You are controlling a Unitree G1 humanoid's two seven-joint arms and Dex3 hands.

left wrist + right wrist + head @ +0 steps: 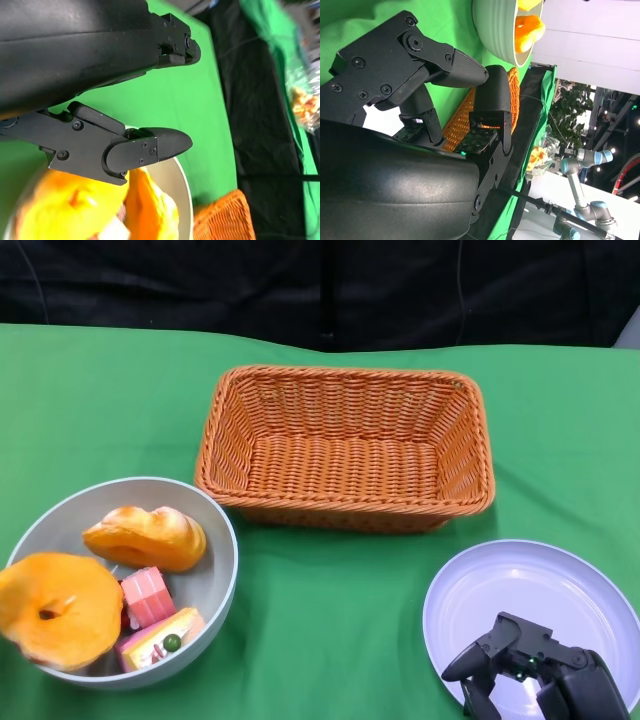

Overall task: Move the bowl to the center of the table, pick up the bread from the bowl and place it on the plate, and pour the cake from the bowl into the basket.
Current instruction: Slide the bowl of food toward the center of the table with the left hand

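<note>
Fingers (470,665) of the right hand (530,670) are closed and hold nothing — they hang over the white plate (560,580). Left hand (125,95) floats to the left of the grey bowl (222,550), fingers apart, nothing in them. Two orange breads (145,536) and pink cake pieces (147,597) sit in the bowl — it is near the left edge. An orange basket (345,445) stands behind, in the middle of the green table (330,610).

A green cloth (330,600) covers the table, with black drapery (300,290) behind.
</note>
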